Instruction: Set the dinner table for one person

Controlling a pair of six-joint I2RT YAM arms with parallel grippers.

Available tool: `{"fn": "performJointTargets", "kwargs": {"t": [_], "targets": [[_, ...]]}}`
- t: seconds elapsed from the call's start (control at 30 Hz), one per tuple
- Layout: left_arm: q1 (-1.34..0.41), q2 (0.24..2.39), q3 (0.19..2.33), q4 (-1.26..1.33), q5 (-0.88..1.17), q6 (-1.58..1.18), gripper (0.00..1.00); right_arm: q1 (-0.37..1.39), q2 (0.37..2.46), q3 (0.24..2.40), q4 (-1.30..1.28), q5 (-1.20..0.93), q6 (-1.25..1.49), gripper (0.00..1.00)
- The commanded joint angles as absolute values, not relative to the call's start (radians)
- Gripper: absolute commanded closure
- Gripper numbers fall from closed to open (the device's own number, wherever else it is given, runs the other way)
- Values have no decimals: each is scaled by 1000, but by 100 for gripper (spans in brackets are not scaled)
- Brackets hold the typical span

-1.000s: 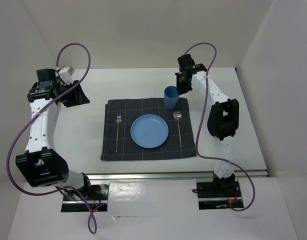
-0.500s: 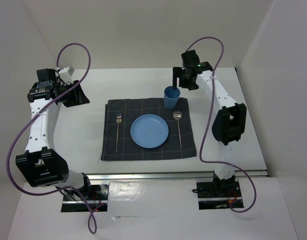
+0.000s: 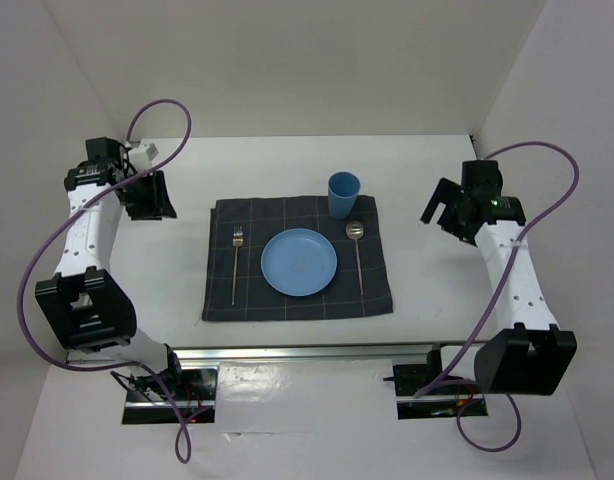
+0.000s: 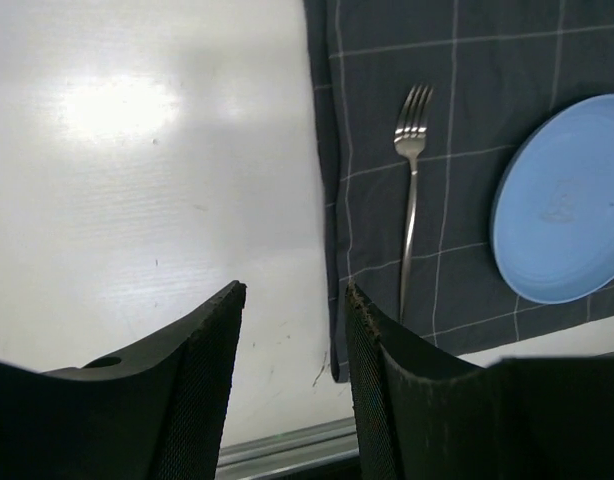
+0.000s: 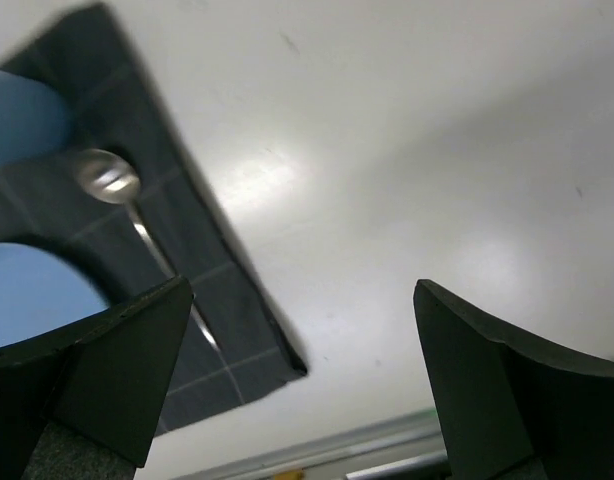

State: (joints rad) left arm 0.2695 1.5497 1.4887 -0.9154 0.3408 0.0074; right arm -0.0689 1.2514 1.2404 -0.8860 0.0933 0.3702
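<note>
On the white dinner table (image 3: 457, 290) lies a dark grey checked placemat (image 3: 287, 300). On it rest a blue plate (image 3: 299, 262), a fork (image 3: 236, 262) to the left and a spoon (image 3: 357, 252) to the right. A blue cup (image 3: 343, 193) stands upright at the mat's far right corner. My left gripper (image 3: 147, 195) hovers left of the mat, open and holding nothing; its wrist view shows the fork (image 4: 411, 190) and plate (image 4: 567, 200). My right gripper (image 3: 442, 208) hangs right of the mat, wide open and holding nothing, with the spoon (image 5: 112, 180) and cup (image 5: 22, 115) at its left.
A silver rail (image 3: 357, 350) runs along the table's near edge, with both arm bases in front of it. White walls close in the back and both sides. Purple cables loop off each arm.
My right gripper opened, let go of the blue cup and swung away to the right side of the table. The cup stays standing on the mat. The left arm shifted only slightly.
</note>
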Motion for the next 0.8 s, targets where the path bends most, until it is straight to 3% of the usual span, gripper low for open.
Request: {"fn": "performJointTargets", "kwargs": {"t": [0.0, 0.23, 0.77], "targets": [[273, 1504, 1456, -950, 275, 54, 48, -81, 1131, 1200, -919, 239, 430, 0], [273, 1367, 1312, -911, 140, 83, 48, -81, 1037, 1164, -928, 131, 364, 0], [273, 1250, 1238, -950, 140, 101, 48, -81, 948, 1173, -937, 26, 386, 0]]}}
